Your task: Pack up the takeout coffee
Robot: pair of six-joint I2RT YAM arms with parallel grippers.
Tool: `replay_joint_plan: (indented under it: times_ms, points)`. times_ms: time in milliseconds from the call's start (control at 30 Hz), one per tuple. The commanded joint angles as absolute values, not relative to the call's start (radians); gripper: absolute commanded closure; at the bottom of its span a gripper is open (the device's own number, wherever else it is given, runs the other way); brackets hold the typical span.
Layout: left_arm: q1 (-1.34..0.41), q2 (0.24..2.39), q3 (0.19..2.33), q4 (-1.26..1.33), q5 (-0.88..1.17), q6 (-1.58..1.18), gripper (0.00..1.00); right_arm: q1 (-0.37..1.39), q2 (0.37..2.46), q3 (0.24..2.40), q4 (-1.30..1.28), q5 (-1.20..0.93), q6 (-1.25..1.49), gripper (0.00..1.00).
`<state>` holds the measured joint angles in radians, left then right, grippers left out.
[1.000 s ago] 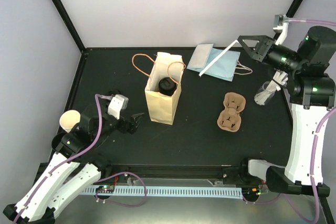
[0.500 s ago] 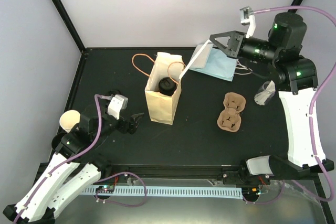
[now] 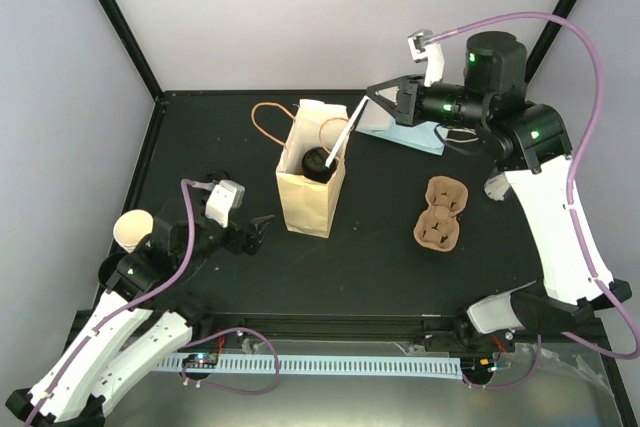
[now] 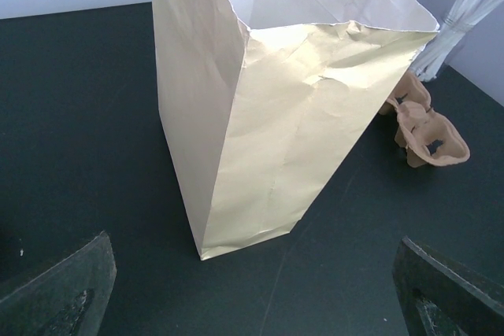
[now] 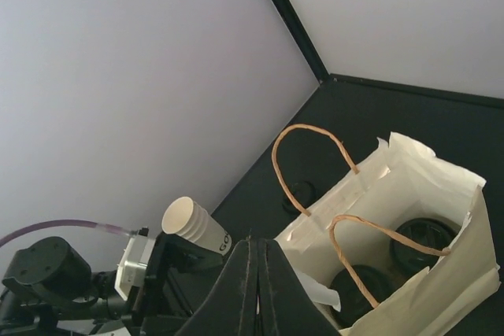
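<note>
**Item 1, coffee cup** [image 3: 318,162]. It stands upright inside the paper bag [image 3: 305,197], and from above only its round black lid shows. The right wrist view shows a second dark round shape beside it in the bag. Whether that is another lidded cup cannot be told.

**Item 2, paper bag.** Tan, upright and open-mouthed, with twine handles, left of centre on the desk [image 3: 380,267].

**Item 3, right pincer** [image 3: 368,97]. Fingers closed on the upper end of a thin white straw [image 3: 343,137]. It hangs above and just behind-right of the bag mouth.

**Item 4, straw.** Its long axis slants down and left from the pincer, and its lower tip is over the bag opening, close by the lid.

**Item 5, left pincer** [image 3: 258,230]. Fingers spread wide and holding nothing. It sits low by the bag's near-left face, apart from it.

**Item 6, other stock.** Brown cup carrier [image 3: 442,212] to the right of the bag, stack of cups [image 3: 130,230] at the far left, blue and white napkins [image 3: 412,135] behind.

**Governing relation.** The cup lies below and forward of the right pincer, along the line of the straw. The right arm is the nearer. Judged next: lower along that slant and release into the bag.
</note>
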<state>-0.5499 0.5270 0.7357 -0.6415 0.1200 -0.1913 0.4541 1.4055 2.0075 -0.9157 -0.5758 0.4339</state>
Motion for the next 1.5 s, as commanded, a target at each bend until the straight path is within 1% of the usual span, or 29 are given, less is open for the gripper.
replay_joint_plan:
  times_ms: [0,367,733,767,800,867,933,1000,1233,1333,1467]
  points:
    - [-0.545,0.537,0.741,-0.622,0.121,-0.173,0.01,0.491,1.426,2.032,-0.919,-0.52,0.405,0.99]
    - [-0.546,0.534,0.74,-0.623,0.117,-0.174,0.01,0.603,1.522,2.107,-0.947,-0.439,0.371,0.99]
    - [-0.545,0.538,0.741,-0.624,0.114,-0.175,0.01,0.665,1.649,2.189,-0.986,-0.379,0.345,0.99]
    - [-0.546,0.539,0.741,-0.623,0.114,-0.175,0.01,0.666,1.657,2.197,-0.99,-0.38,0.343,0.94]
    - [-0.546,0.54,0.74,-0.623,0.114,-0.175,0.01,0.667,1.665,2.205,-0.995,-0.378,0.341,0.84]
    - [-0.546,0.54,0.74,-0.624,0.113,-0.174,0.01,0.667,1.674,2.22,-1.004,-0.359,0.337,0.6]
    - [-0.546,0.54,0.74,-0.624,0.113,-0.175,0.01,0.667,1.677,2.228,-1.01,-0.34,0.331,0.52]
    - [-0.545,0.54,0.74,-0.624,0.113,-0.175,0.01,0.667,1.672,2.232,-1.012,-0.323,0.326,0.5]
    - [-0.545,0.538,0.741,-0.624,0.113,-0.175,0.01,0.667,1.645,2.227,-1.048,-0.208,0.302,0.49]
    - [-0.545,0.538,0.74,-0.624,0.113,-0.175,0.01,0.666,1.604,2.184,-1.049,-0.111,0.301,0.49]
    - [-0.545,0.539,0.74,-0.624,0.113,-0.175,0.01,0.66,1.517,2.075,-1.007,0.004,0.306,0.48]
